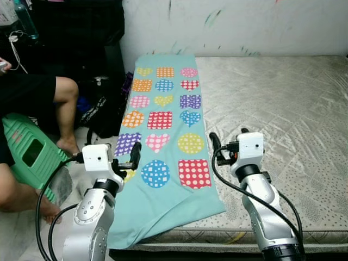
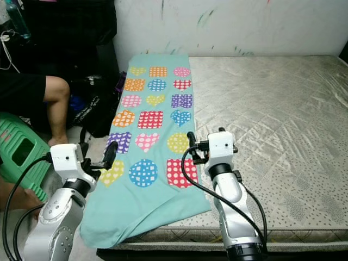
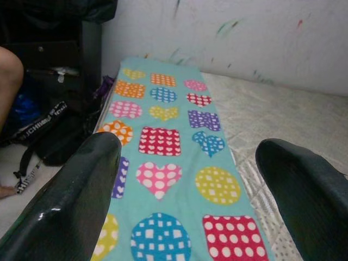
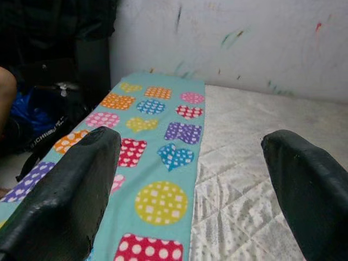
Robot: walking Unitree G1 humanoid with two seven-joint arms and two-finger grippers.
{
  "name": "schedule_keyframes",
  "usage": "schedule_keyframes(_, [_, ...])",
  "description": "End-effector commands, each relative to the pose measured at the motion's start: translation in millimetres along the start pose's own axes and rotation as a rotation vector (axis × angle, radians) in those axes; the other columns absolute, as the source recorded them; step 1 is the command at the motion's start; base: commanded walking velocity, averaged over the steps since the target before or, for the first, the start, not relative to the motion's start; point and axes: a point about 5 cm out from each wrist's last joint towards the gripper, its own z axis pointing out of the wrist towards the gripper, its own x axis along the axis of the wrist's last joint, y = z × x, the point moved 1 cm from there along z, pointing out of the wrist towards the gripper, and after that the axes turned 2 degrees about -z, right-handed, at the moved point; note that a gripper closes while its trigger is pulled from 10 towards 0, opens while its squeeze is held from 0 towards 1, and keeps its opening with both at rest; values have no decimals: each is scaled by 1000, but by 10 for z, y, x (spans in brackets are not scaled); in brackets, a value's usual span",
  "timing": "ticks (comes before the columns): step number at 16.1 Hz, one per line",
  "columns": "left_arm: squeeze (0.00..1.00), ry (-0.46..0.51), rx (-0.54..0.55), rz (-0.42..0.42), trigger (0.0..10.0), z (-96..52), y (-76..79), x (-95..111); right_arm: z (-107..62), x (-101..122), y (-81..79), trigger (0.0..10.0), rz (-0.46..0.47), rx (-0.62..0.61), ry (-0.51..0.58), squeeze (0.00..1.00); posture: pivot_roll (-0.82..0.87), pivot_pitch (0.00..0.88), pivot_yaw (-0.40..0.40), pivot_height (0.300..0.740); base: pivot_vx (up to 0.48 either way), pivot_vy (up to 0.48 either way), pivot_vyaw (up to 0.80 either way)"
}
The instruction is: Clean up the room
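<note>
A turquoise sheet [image 1: 166, 130] printed with dotted hearts, squares and circles lies spread in a long strip along the left edge of a bare quilted mattress [image 1: 283, 119], its near end drooping over the mattress corner toward the floor. Both arms are raised in front of it, and neither holds anything: the left gripper [image 3: 185, 190] has its fingers wide apart above the strip's near left edge, and the right gripper [image 4: 190, 185] is likewise spread over the strip's right edge, where cloth meets mattress. This looks like the approach before a grasp, with the tidying of the sheet not yet begun. The next move probably calls for lowering each gripper to the near corners or edges of the sheet and pinching a single layer of fabric, so it can be folded or lifted off; thin cloth lying flat on a soft quilted surface is likely to slip from long fingers unless they dig in a little. To the robot's left a person [image 1: 32, 103] sits with bare legs beside a green plastic stool [image 1: 30, 155], and a black bag [image 1: 100, 111] with white lettering lies on the floor against the bed. These crowd the left side, so a wide swing of the left arm could brush them.
</note>
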Motion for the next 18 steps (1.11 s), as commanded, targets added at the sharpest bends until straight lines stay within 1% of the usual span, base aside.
schedule_keyframes(1, [0,-16,7,8,10000,7,-15,-18,1,-21,68,10000,13,-23,-14,0,-126,0,22,740,0,0,-800])
schedule_keyframes(5, [0,-18,10,12,10000,9,-15,-21,5,1,53,10000,-7,-18,2,0,-126,0,20,740,0,0,0])
schedule_keyframes(6, [0,-17,10,11,10000,9,-14,-22,8,5,49,10000,-37,-17,4,0,-126,0,20,740,0,0,0])
schedule_keyframes(7, [0,-18,7,10,10000,8,-8,-23,8,6,46,10000,-53,-14,4,0,-126,0,20,740,0,0,638])
schedule_keyframes(10, [0,-16,2,7,10000,5,-3,-18,2,3,46,10000,-46,-17,4,0,-124,0,21,740,0,0,800])
schedule_keyframes(13, [0,-14,11,-3,10000,-1,-7,-17,-1,-6,57,10000,-25,-26,0,0,-125,0,22,740,0,0,0])
schedule_keyframes(18, [0,-14,10,3,10000,-1,-5,-17,-7,-11,62,10000,-22,-28,-2,0,-124,0,22,740,0,472,0])
